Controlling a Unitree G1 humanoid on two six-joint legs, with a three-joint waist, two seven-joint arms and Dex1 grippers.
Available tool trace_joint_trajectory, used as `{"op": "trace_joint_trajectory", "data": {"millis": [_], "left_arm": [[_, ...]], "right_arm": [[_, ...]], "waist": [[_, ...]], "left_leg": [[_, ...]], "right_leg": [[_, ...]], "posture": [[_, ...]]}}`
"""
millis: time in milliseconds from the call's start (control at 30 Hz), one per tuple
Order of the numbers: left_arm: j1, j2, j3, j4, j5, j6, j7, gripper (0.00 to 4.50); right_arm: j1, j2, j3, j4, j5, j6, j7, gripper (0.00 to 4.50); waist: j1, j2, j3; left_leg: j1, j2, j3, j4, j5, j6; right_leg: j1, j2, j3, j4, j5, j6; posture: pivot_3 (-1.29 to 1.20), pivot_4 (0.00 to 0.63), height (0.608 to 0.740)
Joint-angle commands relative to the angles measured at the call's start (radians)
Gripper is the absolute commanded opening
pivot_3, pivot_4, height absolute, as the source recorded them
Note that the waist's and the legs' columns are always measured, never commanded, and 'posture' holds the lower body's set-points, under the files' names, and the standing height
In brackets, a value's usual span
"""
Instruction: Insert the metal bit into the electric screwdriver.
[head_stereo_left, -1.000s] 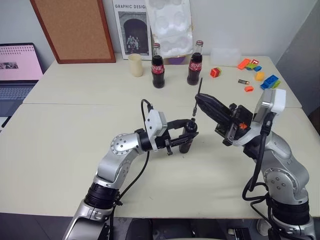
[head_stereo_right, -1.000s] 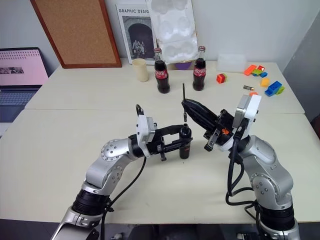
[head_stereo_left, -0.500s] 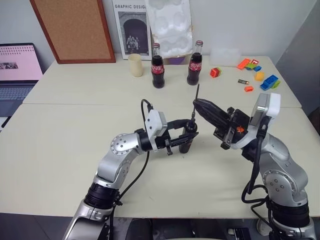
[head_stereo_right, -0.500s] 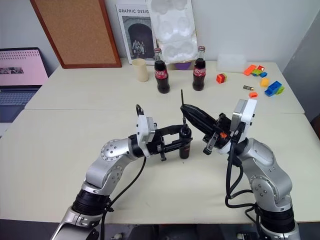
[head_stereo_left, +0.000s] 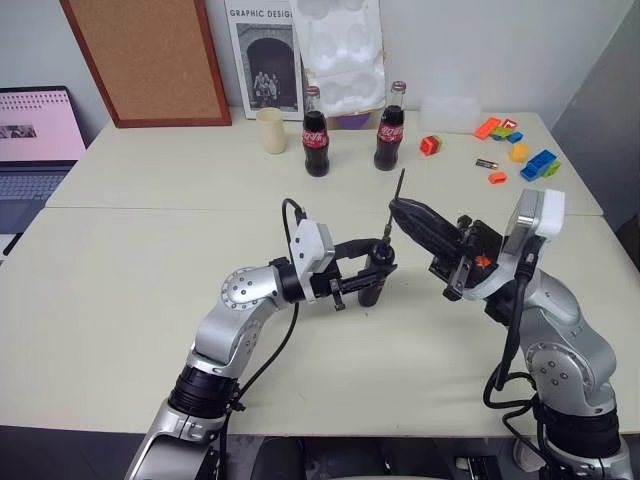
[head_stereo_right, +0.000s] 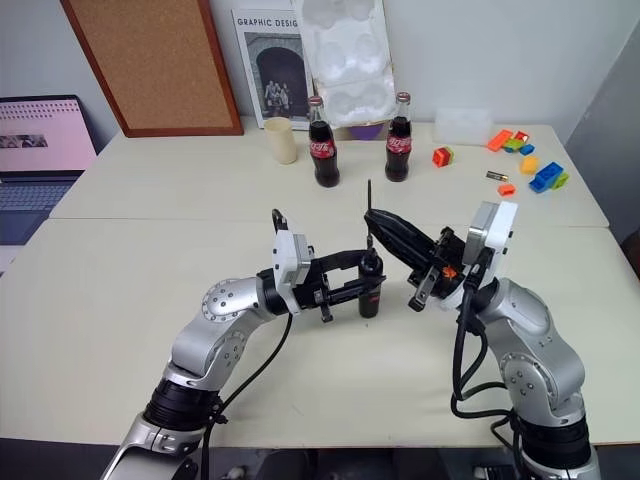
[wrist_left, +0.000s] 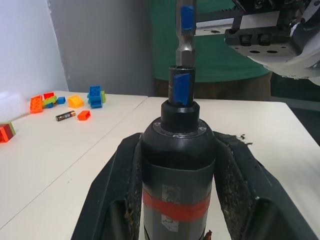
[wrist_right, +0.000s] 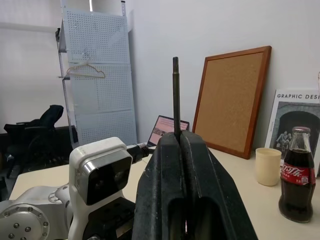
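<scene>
The electric screwdriver (head_stereo_left: 372, 288), black with a red band (wrist_left: 176, 209), stands upright near the table's middle. My left gripper (head_stereo_left: 380, 268) is shut on its body, with one finger (wrist_left: 117, 185) on each side. The metal bit (head_stereo_left: 400, 185) hangs vertically above it, held by my right gripper (head_stereo_left: 397, 208), whose jaws are shut on its shaft (wrist_right: 175, 95). In the left wrist view the bit's lower end (wrist_left: 184, 47), marked with a blue band, meets the mouth of the screwdriver's blue-marked tip (wrist_left: 180, 87). How deep it sits I cannot tell.
Two cola bottles (head_stereo_left: 316, 145) (head_stereo_left: 388, 140) and a cream cup (head_stereo_left: 270, 130) stand behind the grippers. Toy bricks (head_stereo_left: 535, 162) and a small battery (head_stereo_left: 487, 163) lie at the far right. A laptop (head_stereo_left: 30, 140) sits far left. A person in a green top (wrist_left: 220, 65) stands beyond the table.
My right gripper has sunk a little with the bit, bringing its lower end down to the screwdriver's tip. The left gripper and the screwdriver have stayed still.
</scene>
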Motion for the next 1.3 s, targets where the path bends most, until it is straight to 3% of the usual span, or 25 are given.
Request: {"op": "trace_joint_trajectory", "data": {"millis": [33, 900, 1300], "left_arm": [[0.020, 0.017, -0.021, 0.013, 0.023, 0.020, -0.008, 1.64], [0.017, 0.019, -0.020, 0.016, 0.024, 0.017, -0.010, 1.64], [0.018, 0.017, -0.024, 0.017, 0.029, 0.009, -0.012, 1.64]], "right_arm": [[0.014, -0.012, -0.004, 0.013, -0.007, -0.002, 0.010, 0.00], [0.023, -0.056, -0.029, 0.024, 0.001, 0.004, 0.022, 0.00], [-0.024, -0.090, 0.040, -0.017, -0.019, 0.125, -0.038, 0.00]], "waist": [[0.000, 0.000, 0.000], [0.000, 0.000, -0.001], [0.000, 0.000, -0.001]], "left_leg": [[0.000, 0.000, 0.000, 0.000, 0.000, 0.000], [0.001, 0.000, 0.000, 0.000, 0.000, 0.000], [0.001, 0.000, 0.000, 0.000, 0.000, 0.000]], "right_leg": [[0.000, 0.000, 0.000, 0.000, 0.000, 0.000], [0.001, 0.000, 0.000, 0.000, 0.000, 0.000], [0.001, 0.000, 0.000, 0.000, 0.000, 0.000]], "posture": [[0.00, 0.150, 0.740], [0.00, 0.150, 0.740], [0.00, 0.150, 0.740]]}}
